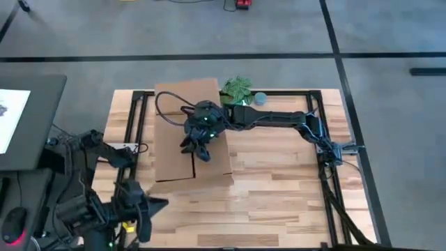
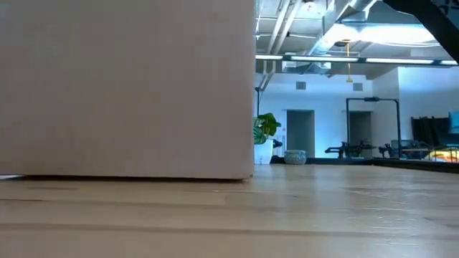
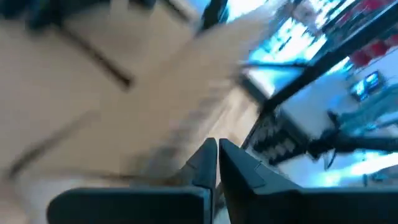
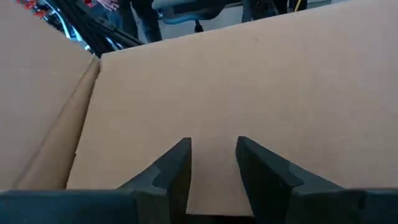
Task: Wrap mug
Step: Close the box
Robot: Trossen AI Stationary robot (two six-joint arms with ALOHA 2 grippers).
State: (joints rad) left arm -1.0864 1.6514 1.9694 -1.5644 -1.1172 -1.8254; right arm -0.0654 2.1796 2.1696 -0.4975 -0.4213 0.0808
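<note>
A brown cardboard box (image 1: 180,111) stands on the wooden table, left of its middle, with its two side flaps closed and its far and near flaps still open. In the low view the box's near wall (image 2: 129,86) fills the left half. My right gripper (image 1: 198,148) reaches from the right over the box top and is open above a flap (image 4: 249,74), with nothing between its fingers (image 4: 177,163). My left gripper (image 1: 157,204) hangs shut near the table's near left corner, clear of the box; its wrist view shows the closed fingertips (image 3: 208,155). The mug is hidden or out of view. My right gripper points down at the box's top flap (image 4: 214,186), near the seam between the flaps (image 4: 84,93). Whether its fingertips touch the cardboard, I cannot tell.
A small green plant (image 1: 237,88) and a small teal round thing (image 1: 260,98) stand at the table's far edge, right of the box. A black frame (image 1: 327,139) runs along the table's sides. Bare wood (image 1: 279,195) lies right of and nearer than the box.
</note>
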